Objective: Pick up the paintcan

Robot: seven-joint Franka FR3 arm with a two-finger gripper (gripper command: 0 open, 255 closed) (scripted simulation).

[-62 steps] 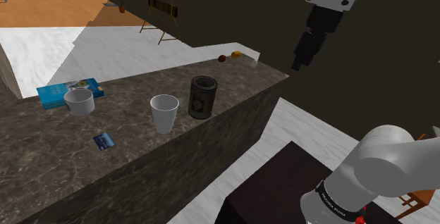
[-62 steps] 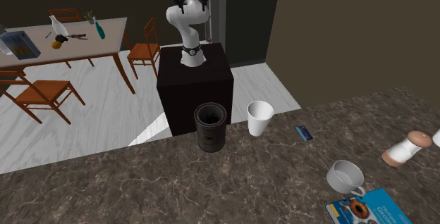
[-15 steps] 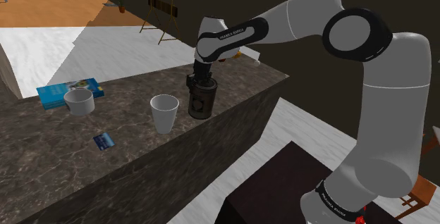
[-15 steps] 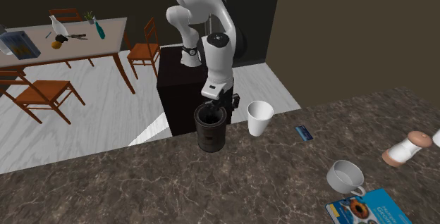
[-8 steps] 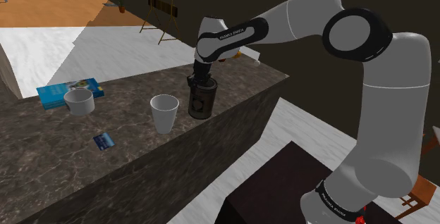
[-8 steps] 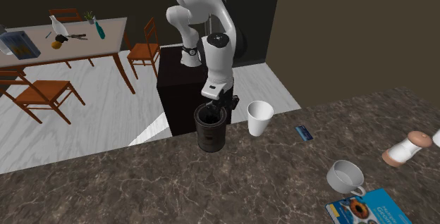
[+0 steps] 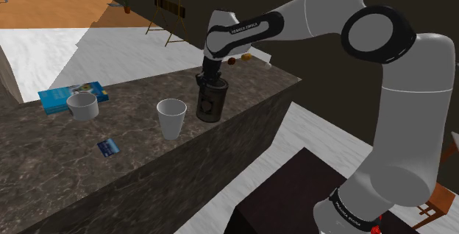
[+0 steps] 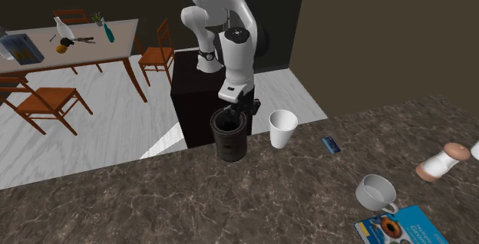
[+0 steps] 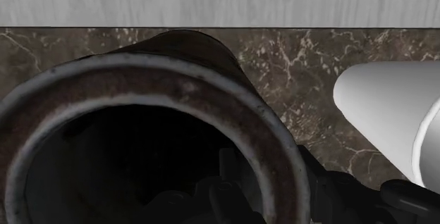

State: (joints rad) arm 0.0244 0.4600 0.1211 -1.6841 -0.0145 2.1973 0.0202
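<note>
The paint can (image 7: 211, 104) (image 8: 230, 141) is a dark, rusty, open-topped cylinder near the edge of the brown marble counter (image 7: 59, 170). It hangs just above the stone. My black gripper (image 7: 209, 82) (image 8: 233, 114) comes down from above and is shut on the can's rim, one finger inside the mouth and one outside. In the wrist view the can's rim and wall (image 9: 197, 53) loom close, with my gripper (image 9: 271, 194) clasping the rim on the side toward the white cup.
A white cup (image 7: 171, 117) (image 8: 282, 127) (image 9: 384, 117) stands close beside the can. Farther along the counter lie a small blue card (image 7: 108, 148), a white mug (image 7: 83, 105) and a blue book (image 7: 62, 95). A shaker (image 8: 443, 160) lies at the second exterior view's right. My dark stand (image 8: 211, 81) sits beyond the counter edge.
The fingers have closed onto the can's rim. The arm has since risen a little, and the can has come up slightly with it.
</note>
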